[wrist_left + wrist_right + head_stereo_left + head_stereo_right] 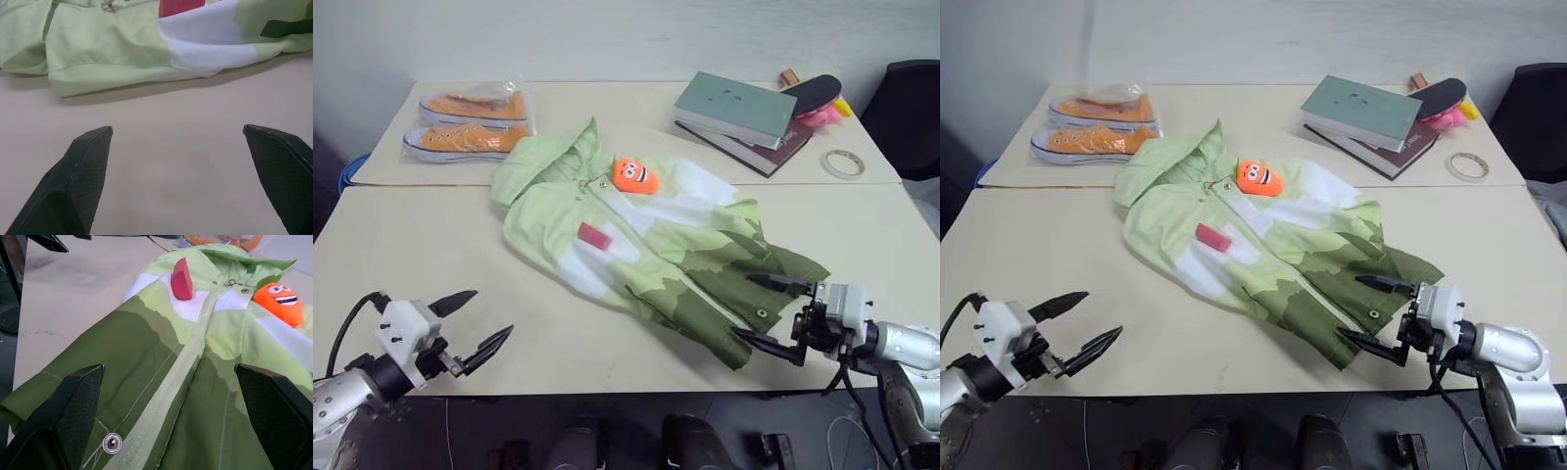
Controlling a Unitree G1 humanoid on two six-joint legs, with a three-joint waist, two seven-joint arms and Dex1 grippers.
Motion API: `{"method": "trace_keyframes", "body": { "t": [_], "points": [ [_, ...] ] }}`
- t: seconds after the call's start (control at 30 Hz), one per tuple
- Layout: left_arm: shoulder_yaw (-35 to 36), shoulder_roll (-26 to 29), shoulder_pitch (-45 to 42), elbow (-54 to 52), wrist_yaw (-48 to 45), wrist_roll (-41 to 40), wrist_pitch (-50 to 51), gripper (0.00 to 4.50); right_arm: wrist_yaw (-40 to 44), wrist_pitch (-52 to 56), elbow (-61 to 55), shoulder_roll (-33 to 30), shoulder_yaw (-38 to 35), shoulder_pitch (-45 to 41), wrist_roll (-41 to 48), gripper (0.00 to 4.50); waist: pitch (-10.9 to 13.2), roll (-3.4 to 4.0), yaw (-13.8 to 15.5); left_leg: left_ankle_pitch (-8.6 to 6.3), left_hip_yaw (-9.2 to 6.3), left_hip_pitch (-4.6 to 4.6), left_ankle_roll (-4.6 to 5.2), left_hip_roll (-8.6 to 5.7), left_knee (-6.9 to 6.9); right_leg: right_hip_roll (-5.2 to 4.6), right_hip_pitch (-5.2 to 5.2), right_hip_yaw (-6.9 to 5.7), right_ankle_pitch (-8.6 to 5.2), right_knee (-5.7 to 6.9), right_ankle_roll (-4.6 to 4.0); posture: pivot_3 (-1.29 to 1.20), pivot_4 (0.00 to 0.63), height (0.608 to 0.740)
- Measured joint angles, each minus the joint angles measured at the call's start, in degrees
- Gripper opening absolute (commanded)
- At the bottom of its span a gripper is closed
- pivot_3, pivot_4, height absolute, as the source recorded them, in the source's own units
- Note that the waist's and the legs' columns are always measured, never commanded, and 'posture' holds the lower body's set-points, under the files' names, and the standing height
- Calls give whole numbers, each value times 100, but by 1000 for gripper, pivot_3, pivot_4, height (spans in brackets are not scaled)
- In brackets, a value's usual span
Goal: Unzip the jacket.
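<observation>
While the jacket (646, 245) lies zipped flat across the table (431, 245), both the left gripper (470, 328) and right gripper (766, 311) gape empty; the orange toy (634, 175) near the collar could snag the pull.

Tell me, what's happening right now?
Both hands open: left hand over bare table, right hand at jacket hem. Jacket zipped, flat. Orange toy and red block lying on it.
</observation>
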Motion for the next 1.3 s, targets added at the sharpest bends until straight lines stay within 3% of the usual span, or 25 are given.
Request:
{"method": "trace_keyframes", "body": {
  "t": [0.33,0.47,0.6,0.7,0.77,0.87,0.97,1.07,1.3],
  "points": [
    [-94,-56,-204,56,-39,-179,141,4500,-11,-175,252,127,-15,-34,-28,4457,1,-1,-34,19,1,9,-23,8,-1,2,-9,5,1,30,3,0,150,740],
    [-78,307,-350,-19,-307,-1173,1042,4500,-140,-141,20,243,-20,17,48,4457,1,0,-36,20,-1,8,-25,11,-1,1,-12,9,1,35,3,0,150,740],
    [-371,477,-1368,17,-280,-1225,1229,4500,-772,234,-727,632,5,-453,372,4457,1,2,-14,25,-1,9,-40,8,3,1,-12,8,2,45,3,0,150,740],
    [-1076,448,-2572,533,-107,-1116,1577,4500,-1088,442,-1128,736,140,-689,440,4457,0,2,39,31,-4,7,-34,5,-2,6,-17,3,2,56,3,0,150,740],
    [-1346,403,-2875,771,-64,-1002,1645,4500,-1152,509,-1185,774,202,-677,453,4457,-1,1,31,31,-2,4,-34,4,-7,10,-18,4,2,67,3,0,150,740],
    [-2346,-168,-4650,2030,306,-223,1828,4500,-1325,553,-1200,845,254,-737,396,4457,7,-15,150,49,-1,-20,-18,-17,6,38,-40,-15,7,87,13,0,150,740],
    [-2785,-787,-5578,2736,625,92,1907,4500,-1443,534,-1264,862,262,-717,342,4457,-2,-35,126,56,27,-24,7,-51,4,19,-59,-10,15,106,29,0,150,740],
    [-2946,-1088,-5787,3072,619,178,1911,4500,-1559,525,-1276,916,225,-455,340,4457,0,-40,24,48,54,-27,23,-61,-2,4,-76,-13,21,104,39,0,150,740],
    [-3405,-1150,-5731,3297,550,715,1875,4500,-1578,365,-1279,940,202,-36,271,4457,9,-56,11,71,50,-28,25,-59,5,-3,-74,-12,25,107,49,0,150,740]
  ]
}}
